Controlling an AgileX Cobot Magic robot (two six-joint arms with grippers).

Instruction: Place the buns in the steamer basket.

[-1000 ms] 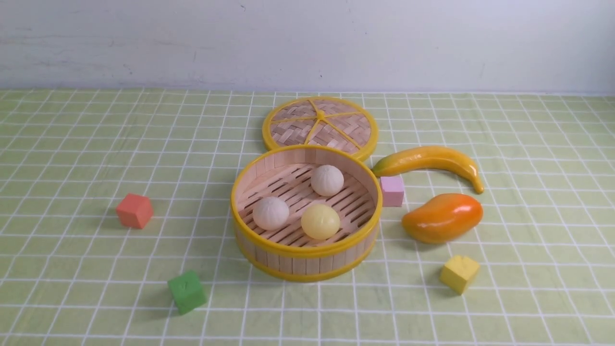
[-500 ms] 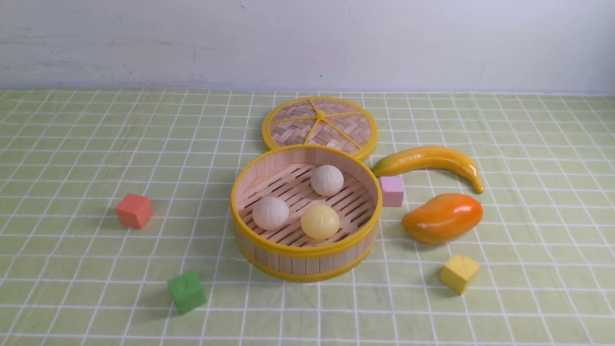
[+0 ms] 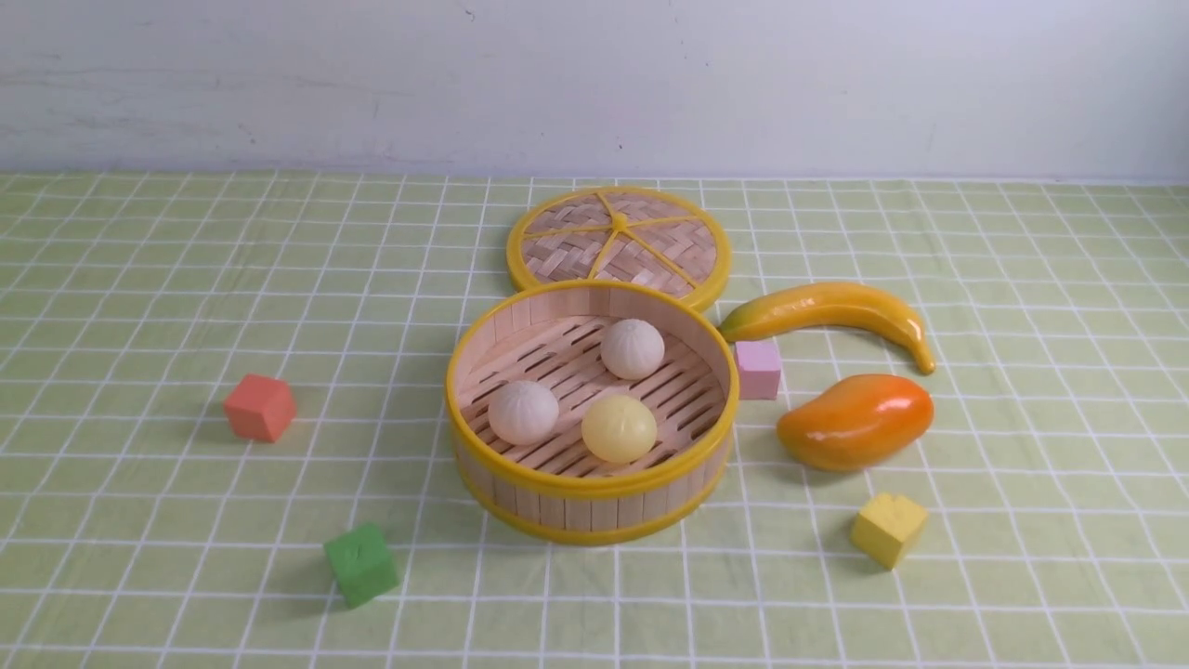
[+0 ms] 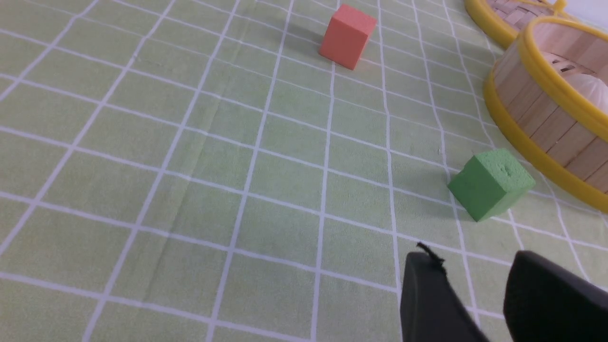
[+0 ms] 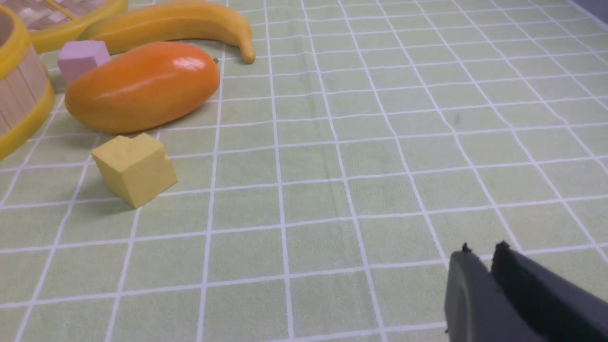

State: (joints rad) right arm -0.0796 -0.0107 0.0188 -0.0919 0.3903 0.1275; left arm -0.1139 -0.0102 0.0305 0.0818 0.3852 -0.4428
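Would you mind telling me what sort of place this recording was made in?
Probably a staged tabletop test bench, not a real kitchen: a green checked tablecloth against a bare white wall, toy foods such as the glossy mango, and foam cubes like the green cube scattered about.

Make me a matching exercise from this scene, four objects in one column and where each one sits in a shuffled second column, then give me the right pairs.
Things:
1. pale yellow bun
2. pink cube
3. woven lid
4. green cube

Places:
A. flat on the cloth behind the steamer basket
B. on the cloth, nearer than the basket, to its left
C. inside the basket, near its front wall
D. right of the basket, below the banana

Pairs: 1-C, 2-D, 3-A, 4-B
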